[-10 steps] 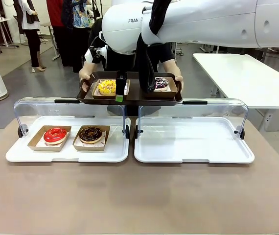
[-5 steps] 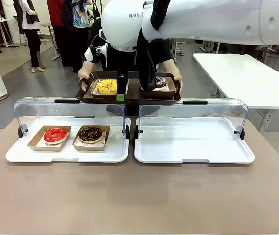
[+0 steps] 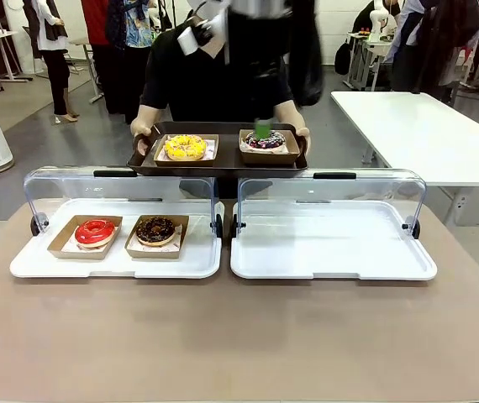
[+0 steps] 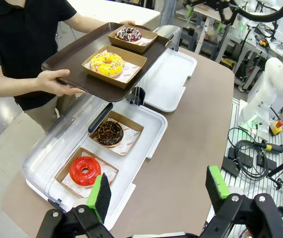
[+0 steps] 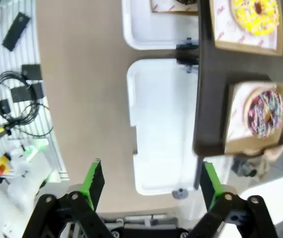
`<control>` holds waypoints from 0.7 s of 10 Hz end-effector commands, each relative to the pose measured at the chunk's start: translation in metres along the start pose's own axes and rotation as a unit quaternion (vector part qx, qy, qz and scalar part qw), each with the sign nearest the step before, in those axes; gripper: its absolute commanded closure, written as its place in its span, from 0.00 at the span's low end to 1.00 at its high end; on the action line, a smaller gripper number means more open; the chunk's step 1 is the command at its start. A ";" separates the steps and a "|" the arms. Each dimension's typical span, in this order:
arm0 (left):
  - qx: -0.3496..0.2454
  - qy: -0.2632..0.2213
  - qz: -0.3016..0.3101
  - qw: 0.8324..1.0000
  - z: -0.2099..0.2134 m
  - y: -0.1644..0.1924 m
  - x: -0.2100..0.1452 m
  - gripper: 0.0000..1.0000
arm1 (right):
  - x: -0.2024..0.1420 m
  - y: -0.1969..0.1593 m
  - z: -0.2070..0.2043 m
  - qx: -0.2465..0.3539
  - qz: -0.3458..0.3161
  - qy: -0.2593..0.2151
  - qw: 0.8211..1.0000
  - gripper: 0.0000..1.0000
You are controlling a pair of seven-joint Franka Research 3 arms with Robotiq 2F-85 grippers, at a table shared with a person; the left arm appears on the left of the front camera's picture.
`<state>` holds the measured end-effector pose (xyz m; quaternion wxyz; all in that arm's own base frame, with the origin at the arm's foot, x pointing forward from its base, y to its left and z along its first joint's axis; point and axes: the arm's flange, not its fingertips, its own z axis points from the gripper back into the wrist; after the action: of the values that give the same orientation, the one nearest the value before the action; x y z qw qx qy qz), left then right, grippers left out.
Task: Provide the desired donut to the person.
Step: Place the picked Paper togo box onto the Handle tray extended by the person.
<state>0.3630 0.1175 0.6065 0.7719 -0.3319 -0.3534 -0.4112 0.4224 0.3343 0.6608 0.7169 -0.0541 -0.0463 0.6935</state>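
Jaws on the right gripper (image 5: 149, 186) stand wide open with nothing between them, and the left gripper (image 4: 159, 191) is wide open and empty too. A second ago the big white right arm hung low in front of the person's tray (image 3: 223, 159), with its green pads by the yellow donut (image 3: 185, 147). Now it has swung up and away, blurry near the sprinkle donut (image 3: 266, 140). So both donuts sit on the tray in the person's hands (image 3: 143, 134), and the giving looks done or nearly done. The red donut (image 3: 95, 232) and chocolate donut (image 3: 156, 229) rest in the left case on the bench (image 3: 239, 336). The left arm hangs high above the bench.
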 end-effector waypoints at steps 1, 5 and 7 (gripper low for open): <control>-0.003 -0.004 0.000 1.000 0.002 -0.001 0.001 0.00 | -0.069 0.024 -0.014 -0.010 -0.010 -0.017 1.000 0.00; -0.003 -0.004 0.000 1.000 0.002 -0.001 0.001 0.00 | -0.163 0.036 -0.040 -0.004 -0.047 -0.067 0.997 0.00; -0.003 -0.004 0.000 1.000 0.002 -0.001 0.001 0.00 | -0.176 0.026 -0.052 -0.010 -0.063 -0.063 0.996 0.00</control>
<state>0.3629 0.1176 0.6065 0.7720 -0.3318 -0.3534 -0.4112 0.3972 0.1548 0.6151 0.7583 -0.0188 -0.0877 0.6457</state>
